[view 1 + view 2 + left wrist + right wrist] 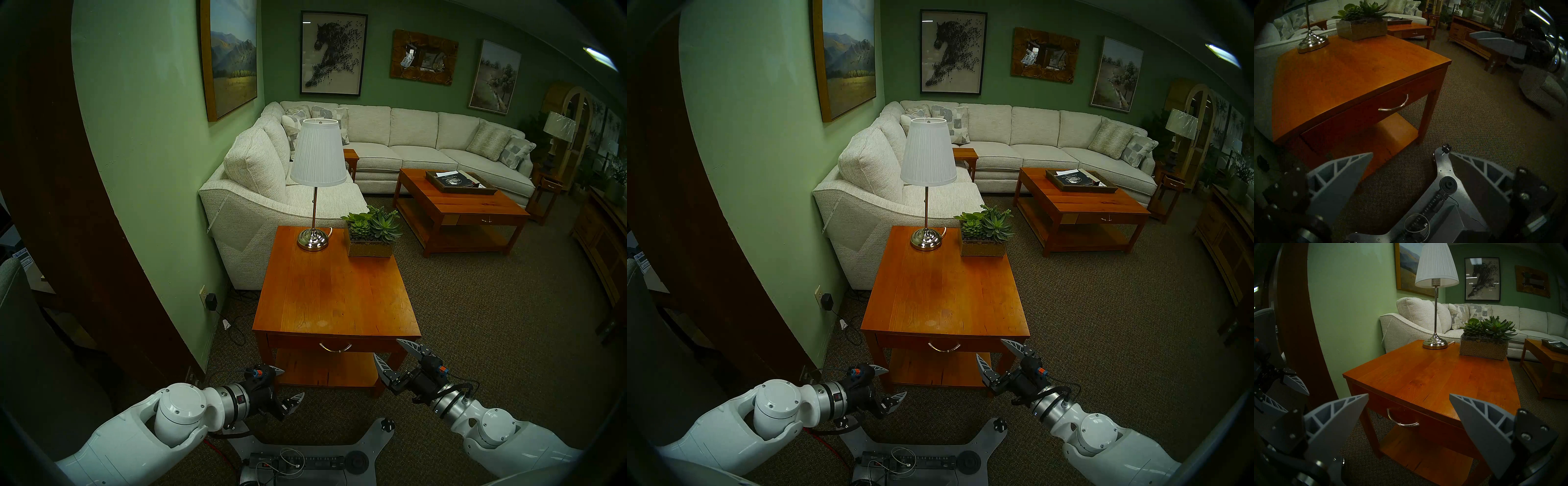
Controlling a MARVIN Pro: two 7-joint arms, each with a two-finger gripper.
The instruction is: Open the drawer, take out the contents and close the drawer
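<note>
A cream sectional sofa (pixel 390 146) wraps the corner of the green-walled room, behind and to the left of the small wooden counter (pixel 336 292), which stands on brown carpet and serves as the landmark here. Beyond the counter to the right sits a larger coffee table (pixel 464 207) carrying a dark tray.

On the counter's far end stand a lamp (pixel 317 176) with a white pleated shade and chrome base, and just right of it a clear rectangular planter (pixel 371 237) of succulents. The rest of the top is bare wood.

The drawer (pixel 334 346) runs under the counter's near edge, pushed in flush with the frame, so nothing inside it can be seen. Its curved silver handle (pixel 335 347) hangs at the middle of the front. Below it is the counter's low shelf (pixel 325 370).

The left tool (pixel 288 383) hovers off the counter's near left leg, lower than the drawer front, its two grey fingers spread wide with nothing between them. The right tool (pixel 395 353) hovers just off the counter's near right corner, fingers likewise spread and empty, one fingertip (pixel 405 344) overlapping the corner edge in the head view. Neither touches the handle.
</note>
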